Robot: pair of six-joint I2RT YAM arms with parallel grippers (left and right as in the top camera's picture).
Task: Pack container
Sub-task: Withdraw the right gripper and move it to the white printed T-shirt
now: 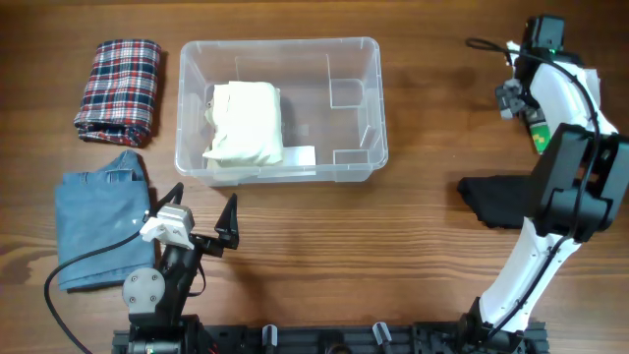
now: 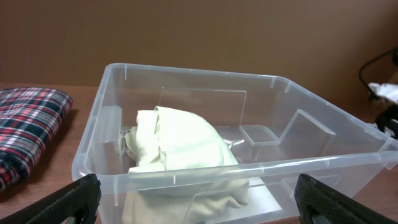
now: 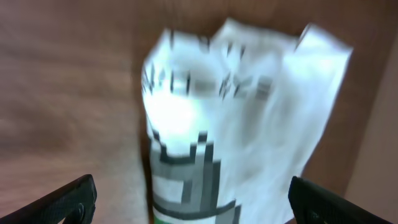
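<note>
Container (image 1: 349, 123) straight ahead of left gripper (image 1: 206, 194), long axis left to right.
Toward the table's far edge, cream garment (image 1: 246, 123) at its left end, right half bare. Left gripper near the front edge, spread wide, empty, blue denim garment (image 1: 98, 221) just beside; right gripper (image 3: 199, 208) also spread, empty, well apart at the far right corner.

A folded garment (image 1: 246, 121) lies in the container's (image 1: 369, 59) left half.
</note>
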